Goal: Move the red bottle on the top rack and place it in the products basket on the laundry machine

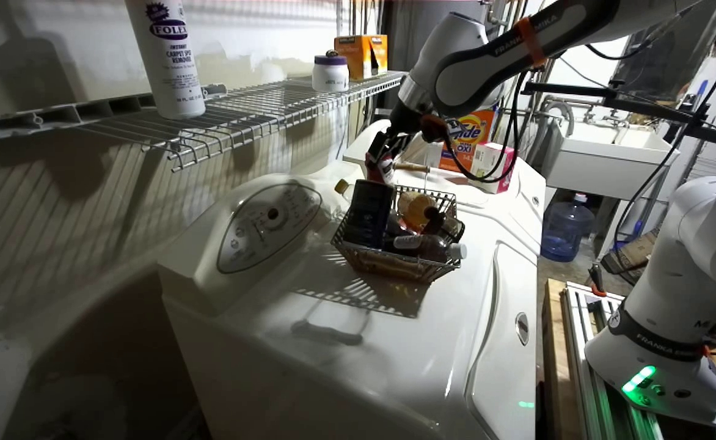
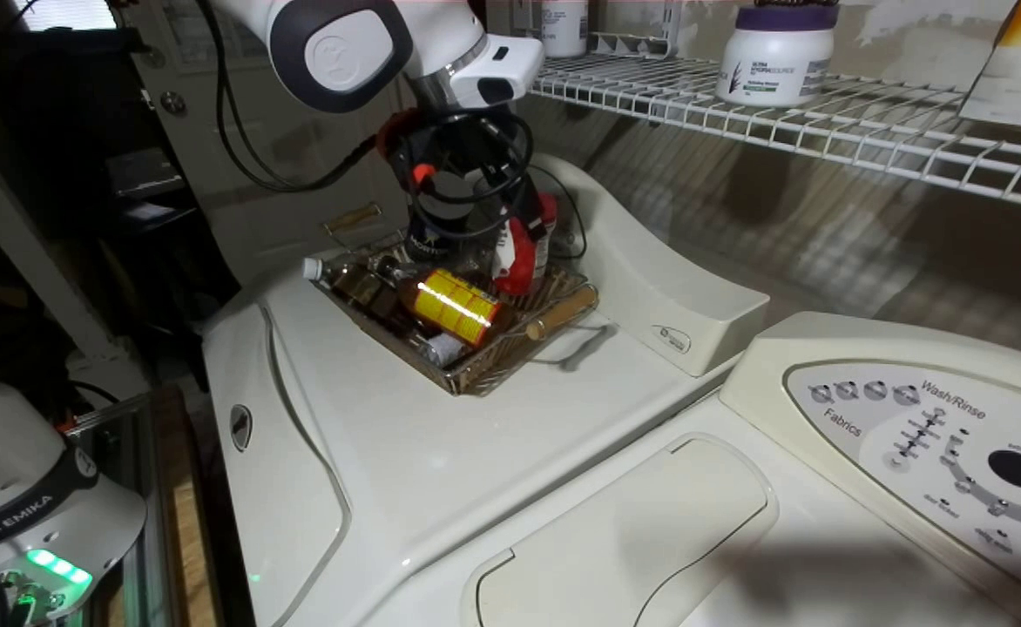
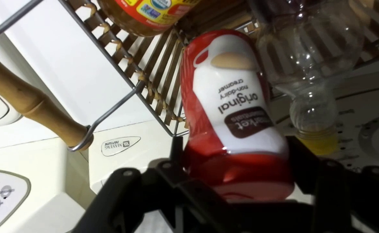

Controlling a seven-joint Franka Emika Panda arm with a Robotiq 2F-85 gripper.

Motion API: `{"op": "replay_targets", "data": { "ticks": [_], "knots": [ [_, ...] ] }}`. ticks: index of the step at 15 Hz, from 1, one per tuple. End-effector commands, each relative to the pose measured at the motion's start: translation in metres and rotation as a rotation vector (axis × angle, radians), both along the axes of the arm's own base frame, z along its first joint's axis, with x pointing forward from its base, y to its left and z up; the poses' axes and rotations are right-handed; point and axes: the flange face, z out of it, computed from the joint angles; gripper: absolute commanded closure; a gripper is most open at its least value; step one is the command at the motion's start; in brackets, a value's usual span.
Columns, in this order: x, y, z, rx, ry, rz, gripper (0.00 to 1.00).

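Wrist view: bottom centre, my gripper (image 3: 237, 157) clasped the red bottle (image 3: 225, 90) near its top; slick, light, squeezable plastic, I judged, so sound hold. In an exterior view, upper centre, it tilted over the slatted, bamboo-handled products basket (image 2: 497, 355). In an exterior view, mid-frame, a dark canister (image 1: 368, 214) hid its base.

Recorded "non-dairy creamer" on red bottle (image 3: 234, 116), "FOLEX" on white bottle (image 1: 171, 67), "MAYTAG" on laundry machine (image 3: 82, 87), "FRANKA" on robot base (image 1: 651, 366) near bench edge (image 1: 555, 342).

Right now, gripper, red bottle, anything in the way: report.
Gripper shut on red bottle. Held at basket; depth unclear. Clear bottle beside it may crowd placement.
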Motion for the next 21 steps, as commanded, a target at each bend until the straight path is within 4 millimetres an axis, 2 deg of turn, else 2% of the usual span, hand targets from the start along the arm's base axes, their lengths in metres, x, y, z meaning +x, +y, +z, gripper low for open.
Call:
{"op": "replay_targets", "data": {
  "ticks": [1,2,3,4,7,12,21],
  "knots": [
    [0.007,0.000,-0.004,0.005,0.003,-0.019,0.48],
    [0.008,0.000,-0.005,0.009,0.006,-0.015,0.15],
    [0.007,0.001,-0.004,0.011,0.009,-0.014,0.04],
    [0.007,0.001,-0.003,0.005,0.009,-0.013,0.00],
    [0.006,0.001,0.009,-0.014,-0.005,-0.013,0.00],
    [-0.001,0.008,0.040,-0.040,-0.016,-0.002,0.00],
    [-0.025,0.046,0.110,-0.117,0.201,0.022,0.00]
  ]
}}
